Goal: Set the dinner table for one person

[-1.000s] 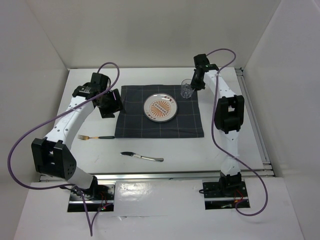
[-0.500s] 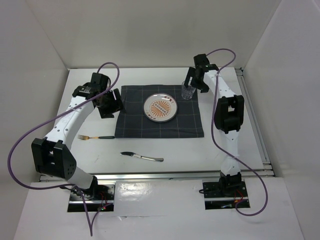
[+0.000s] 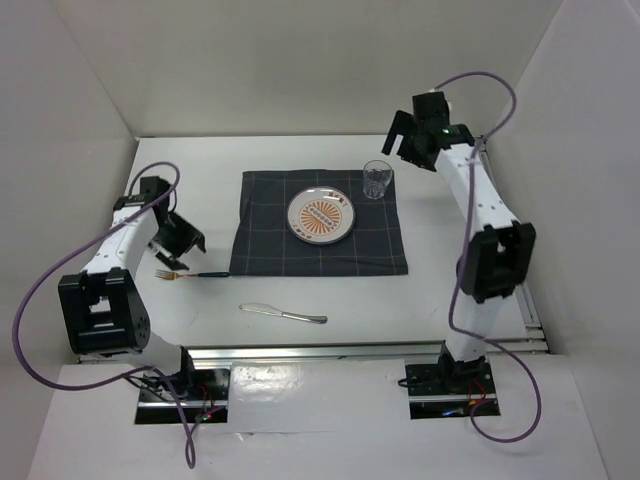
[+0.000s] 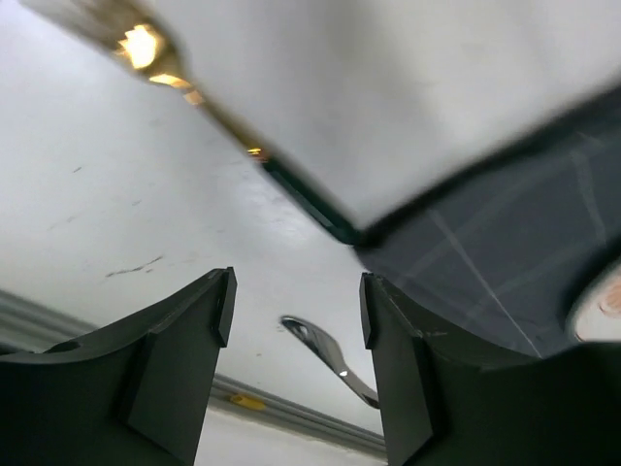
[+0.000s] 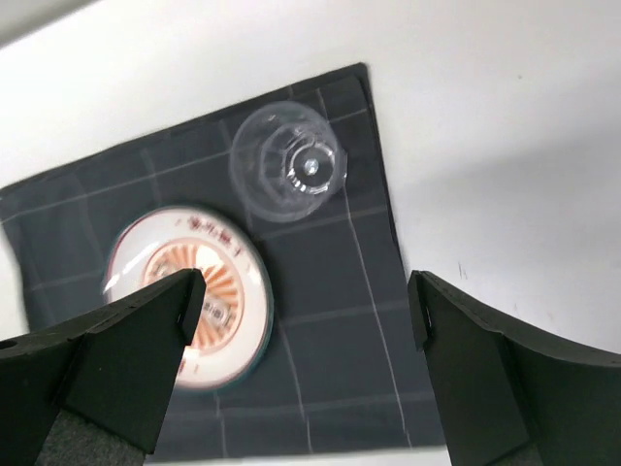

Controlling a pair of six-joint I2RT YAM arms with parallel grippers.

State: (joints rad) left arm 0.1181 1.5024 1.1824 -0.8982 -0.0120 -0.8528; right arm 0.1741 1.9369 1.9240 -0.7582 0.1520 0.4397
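The white dinner table (image 3: 440, 290) carries a dark grey cloth (image 3: 320, 250) with a patterned plate (image 3: 322, 217) at its middle. A clear glass (image 3: 377, 179) stands upright on the cloth's far right corner. My right gripper (image 3: 412, 150) hovers open just right of and above the glass (image 5: 288, 160), apart from it, with nothing between its jaws (image 5: 306, 311). A gold fork with a dark green handle (image 3: 190, 274) lies left of the cloth. My left gripper (image 3: 183, 238) hangs open just beyond the fork (image 4: 223, 116). A silver knife (image 3: 283, 314) lies near the front edge.
White walls enclose the table on three sides. A metal rail (image 3: 330, 348) runs along the near edge, and another rail (image 3: 510, 240) runs down the right side. Bare table (image 3: 180, 180) lies left and right of the cloth.
My right gripper opened, let go of the glass and drew back up and to the right. The left arm swung away from the cloth's left edge toward the fork.
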